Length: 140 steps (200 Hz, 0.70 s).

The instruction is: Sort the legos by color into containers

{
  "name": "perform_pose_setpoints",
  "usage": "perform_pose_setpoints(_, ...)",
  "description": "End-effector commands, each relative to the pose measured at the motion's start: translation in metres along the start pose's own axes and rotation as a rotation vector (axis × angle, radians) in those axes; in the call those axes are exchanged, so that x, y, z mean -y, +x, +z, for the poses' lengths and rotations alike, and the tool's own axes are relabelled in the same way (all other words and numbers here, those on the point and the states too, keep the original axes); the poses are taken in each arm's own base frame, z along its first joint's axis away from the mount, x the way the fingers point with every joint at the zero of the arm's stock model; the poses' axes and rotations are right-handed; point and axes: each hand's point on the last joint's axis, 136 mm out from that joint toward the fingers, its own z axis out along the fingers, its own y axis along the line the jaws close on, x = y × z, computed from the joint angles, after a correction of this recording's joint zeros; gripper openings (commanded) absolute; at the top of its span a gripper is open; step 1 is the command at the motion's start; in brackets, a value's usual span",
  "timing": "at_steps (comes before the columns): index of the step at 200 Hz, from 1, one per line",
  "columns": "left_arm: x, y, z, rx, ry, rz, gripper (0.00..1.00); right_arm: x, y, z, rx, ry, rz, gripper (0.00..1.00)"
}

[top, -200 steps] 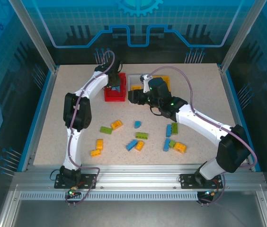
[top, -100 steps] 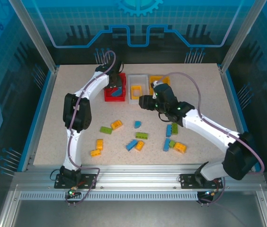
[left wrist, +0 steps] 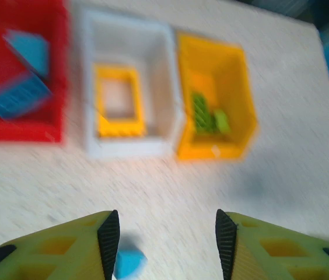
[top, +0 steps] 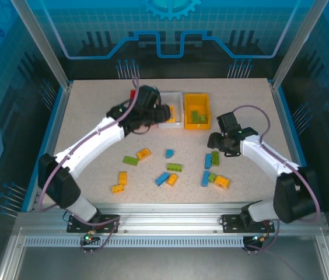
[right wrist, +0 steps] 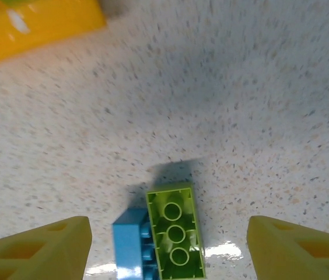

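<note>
Legos (top: pixel 162 178) lie loose across the middle of the table (top: pixel 83 122), as they did a second ago. Both arms have moved since then. The left arm, earlier stretched over the red bin (left wrist: pixel 18 125), has swung up and to the right, so the left gripper (top: pixel 163 112) now hangs in front of the white bin (left wrist: pixel 129 149). The right arm, earlier over the white bin and then near the yellow bin (left wrist: pixel 211 153), has drawn back toward the right side of the table.

Two blue bricks (left wrist: pixel 21 96) sit in the red bin, a yellow frame piece (left wrist: pixel 119 125) in the white bin and green bricks (left wrist: pixel 206 114) in the yellow bin.

The left jaws stand partly apart and hold nothing; a blue brick (left wrist: pixel 128 263) lies on the table just below the left finger. The right gripper (right wrist: pixel 169 233) is spread wide and empty above the table, and a green brick (right wrist: pixel 175 256) lies between its fingers, touching a blue one (right wrist: pixel 130 248) on its left side.
</note>
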Motion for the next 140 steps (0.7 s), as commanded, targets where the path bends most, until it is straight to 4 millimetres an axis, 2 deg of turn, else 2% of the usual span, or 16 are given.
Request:
perform_pose_setpoints(1, 0.020, 0.049, 0.008, -0.097, 0.115, -0.031, 0.50, -0.004, 0.006, 0.021, -0.111, -0.031, -0.027, 0.73)
perform_pose_setpoints(28, 0.034, 0.087, 0.003, -0.145, 0.177, -0.019, 0.50, -0.004, 0.008, 0.046, -0.178, 0.003, -0.023, 0.69)
perform_pose_setpoints(56, 0.044, 0.106, -0.003, -0.162, 0.209, 0.009, 0.50, 0.001, 0.010, 0.057, -0.194, 0.041, -0.005, 0.67)
perform_pose_setpoints(97, 0.050, 0.113, -0.003, -0.183, 0.215, 0.021, 0.50, 0.002, 0.020, 0.064, -0.231, 0.057, 0.011, 0.56)
perform_pose_setpoints(140, 0.052, 0.110, -0.003, -0.176, 0.217, 0.024, 0.50, 0.008, 0.031, 0.062, -0.230, 0.089, 0.033, 0.55)
